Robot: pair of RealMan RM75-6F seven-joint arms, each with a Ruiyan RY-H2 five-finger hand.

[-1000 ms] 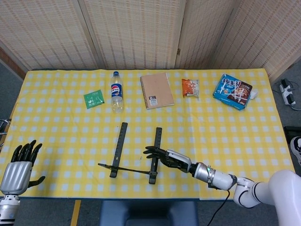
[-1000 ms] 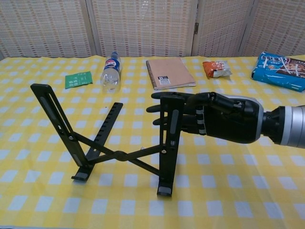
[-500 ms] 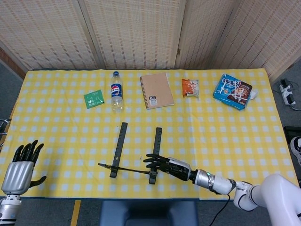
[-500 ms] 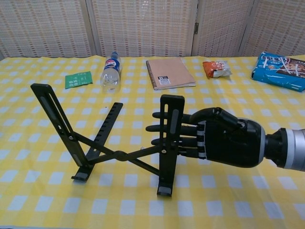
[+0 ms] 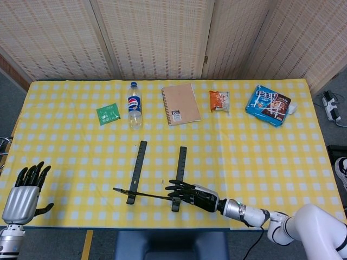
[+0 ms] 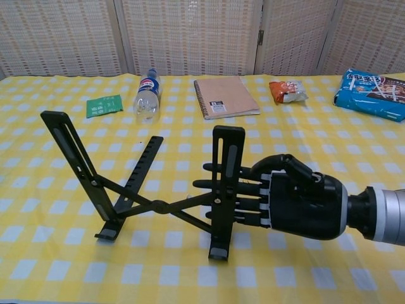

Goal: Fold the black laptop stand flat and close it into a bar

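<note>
The black laptop stand [image 5: 181, 158] stands unfolded near the table's front edge, its two slotted rails raised and its thin crossed links [image 6: 158, 206] spread between them. My right hand [image 6: 297, 202] reaches in from the right with fingers stretched out level and apart. The fingertips [image 6: 205, 184] pass just behind the right rail [image 6: 226, 164] at mid height, touching or nearly touching it, and nothing is gripped. The head view shows this right hand [image 5: 194, 195] at the rail's near end. My left hand [image 5: 24, 192] hovers open off the table's front left corner, far from the stand.
Along the back of the yellow checked tablecloth [image 5: 271, 157] lie a green packet [image 5: 108, 114], a Pepsi bottle [image 5: 134, 105] on its side, a brown spiral notebook [image 5: 180, 104], an orange snack bag [image 5: 219, 101] and a blue snack pack [image 5: 268, 105].
My right hand has dropped lower along the right rail and drawn back toward the table's front edge. The stand and my left hand have stayed put.
</note>
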